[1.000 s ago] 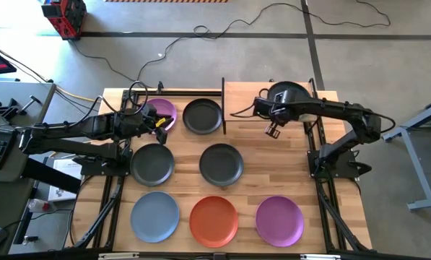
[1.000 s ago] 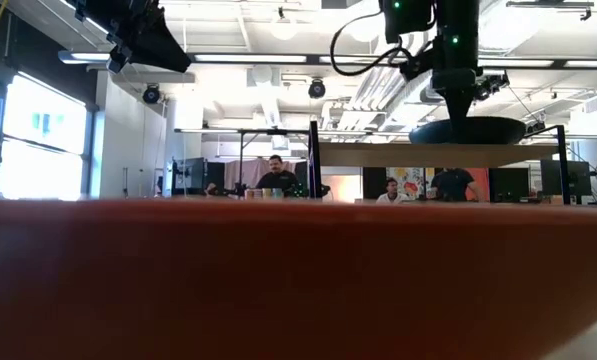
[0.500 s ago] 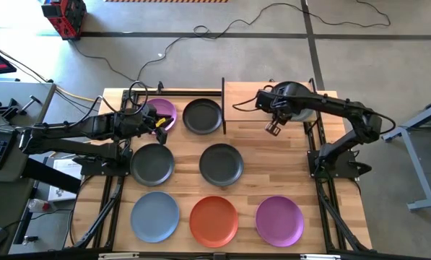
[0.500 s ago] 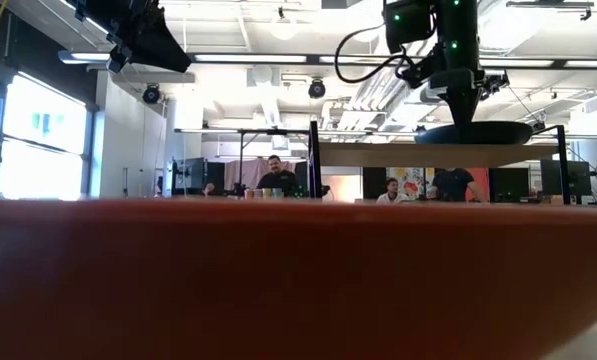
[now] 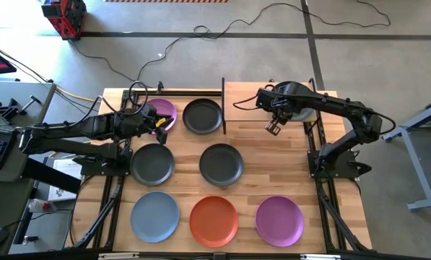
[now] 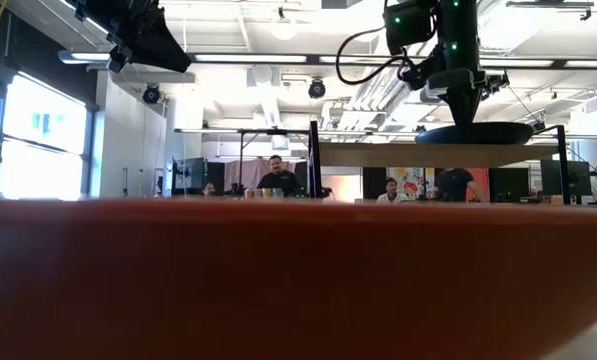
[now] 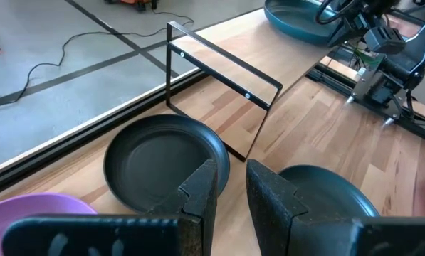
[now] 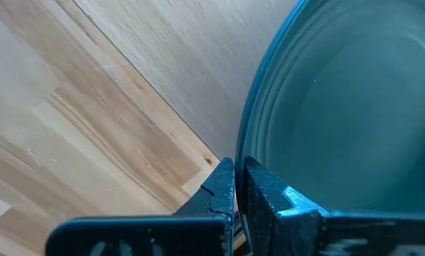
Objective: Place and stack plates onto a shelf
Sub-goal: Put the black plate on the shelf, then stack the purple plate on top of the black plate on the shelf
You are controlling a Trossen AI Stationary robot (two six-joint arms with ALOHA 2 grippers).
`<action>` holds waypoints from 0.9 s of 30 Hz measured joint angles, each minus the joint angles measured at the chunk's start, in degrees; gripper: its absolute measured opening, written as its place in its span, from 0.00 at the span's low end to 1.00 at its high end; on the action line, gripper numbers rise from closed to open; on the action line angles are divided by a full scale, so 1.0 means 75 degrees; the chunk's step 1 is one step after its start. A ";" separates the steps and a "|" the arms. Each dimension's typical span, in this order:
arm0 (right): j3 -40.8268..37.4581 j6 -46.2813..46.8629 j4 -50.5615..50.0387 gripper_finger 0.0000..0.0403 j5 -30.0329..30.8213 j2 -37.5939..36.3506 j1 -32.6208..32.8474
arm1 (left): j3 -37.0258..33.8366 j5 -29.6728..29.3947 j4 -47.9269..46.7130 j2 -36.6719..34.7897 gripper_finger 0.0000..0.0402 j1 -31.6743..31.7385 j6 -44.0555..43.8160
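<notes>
The right claw (image 8: 237, 186) is positioned over the shelf (image 5: 255, 97) at the desk's (image 5: 266, 170) 1 o'clock sector, with its fingers clamped on the rim of a dark plate (image 5: 299, 101) that sits at the shelf's 3 o'clock end. In the right wrist view, the two fingers (image 8: 219, 186) are pressed nearly together with the plate's (image 8: 340, 107) edge between them, and the light-wood shelf board (image 8: 112, 92) lies beside the plate. In the low view, this plate (image 6: 475, 133) appears to rest on the board (image 6: 428, 155), though contact cannot be confirmed from this angle. The left claw (image 5: 159, 121) hovers at the desk's 10 o'clock sector over a purple plate (image 5: 164, 110); its fingers (image 7: 198, 192) stand slightly apart and hold nothing. Directly at that plate's 3 o'clock side lies a dark plate (image 5: 202, 116), bounded by the shelf's black frame (image 5: 223, 105). Two more dark plates occupy the middle row: one at the desk's 9 o'clock position (image 5: 152, 164) and one at the centre (image 5: 221, 164). The row at 6 o'clock holds a light blue plate (image 5: 155, 216), an orange plate (image 5: 214, 220) and a second purple plate (image 5: 279, 220), each well apart from its neighbours. In the low view, the orange plate's rim (image 6: 298, 280) fills the lower part of the field, and several people (image 6: 275, 178) are visible in the room beyond.
</notes>
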 joint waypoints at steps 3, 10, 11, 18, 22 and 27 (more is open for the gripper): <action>0.0000 0.0019 -0.0006 0.04 -0.0008 0.0000 0.0000 | 0.0000 0.0028 0.0000 0.0000 0.16 0.0000 -0.0004; 0.0000 0.0093 0.0006 0.22 0.0515 0.0000 0.0006 | 0.0000 0.0028 0.0000 0.0000 0.16 -0.0001 -0.0009; 0.0000 0.0034 0.0001 0.23 0.0555 0.0000 0.0003 | 0.0000 0.0033 0.0000 0.0000 0.16 0.0000 -0.0009; 0.0651 0.0153 -0.0296 0.28 0.0068 0.0006 0.0006 | 0.0000 0.0241 -0.0240 0.0000 0.16 -0.0003 -0.0029; 0.1208 0.0396 -0.0586 0.28 -0.0408 0.0006 0.0009 | 0.0000 0.0239 -0.0802 0.0003 0.16 -0.0003 -0.0403; 0.1901 0.0688 -0.0797 0.28 -0.1170 0.0006 0.0111 | 0.0000 0.0145 -0.1613 0.0018 0.16 0.0035 -0.0611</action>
